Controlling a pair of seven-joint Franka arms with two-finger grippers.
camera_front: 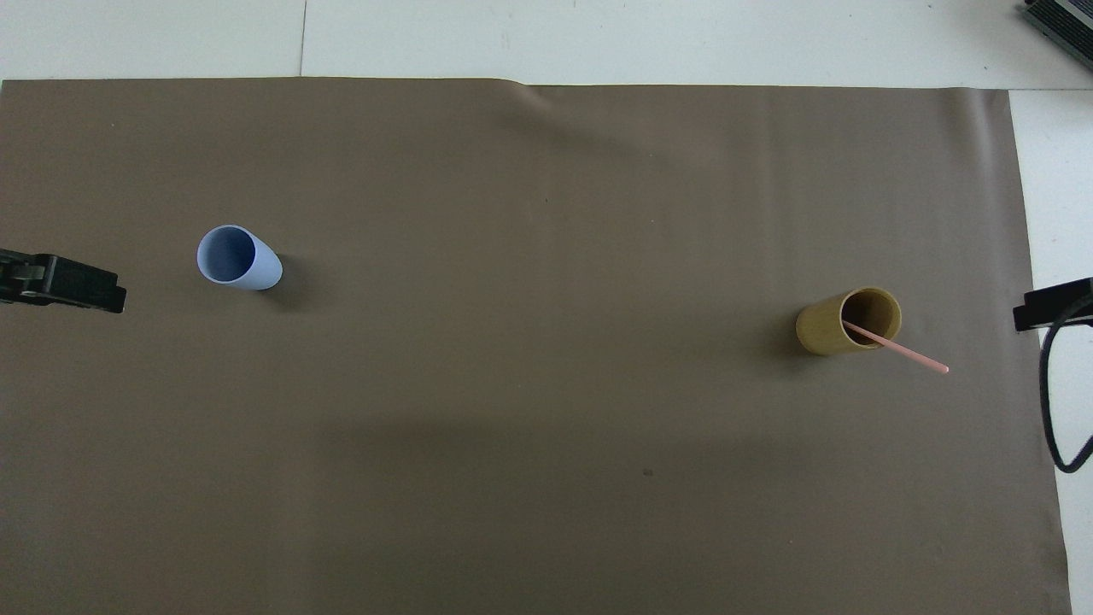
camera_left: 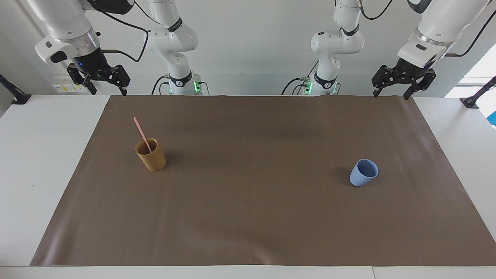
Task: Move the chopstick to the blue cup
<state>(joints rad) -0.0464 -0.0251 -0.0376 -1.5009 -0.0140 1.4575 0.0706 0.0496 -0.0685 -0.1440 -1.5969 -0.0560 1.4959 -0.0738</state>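
Note:
The pale pink chopstick (camera_left: 140, 131) stands leaning in a tan-brown cup (camera_left: 153, 159) toward the right arm's end of the table; its upper half sticks out over the rim. Both also show in the overhead view, the chopstick (camera_front: 907, 353) in the tan cup (camera_front: 830, 330). The blue cup (camera_left: 363, 173) stands upright and empty toward the left arm's end, and shows in the overhead view (camera_front: 248, 263). My right gripper (camera_left: 109, 91) hangs open and empty over the mat's edge by the robots. My left gripper (camera_left: 390, 95) hangs open and empty at the other corner.
A brown mat (camera_left: 248, 224) covers most of the white table (camera_left: 35, 162). The two cups stand far apart on it. In the overhead view only the left gripper's tip (camera_front: 77, 286) and the right gripper's tip (camera_front: 1046, 303) show at the edges.

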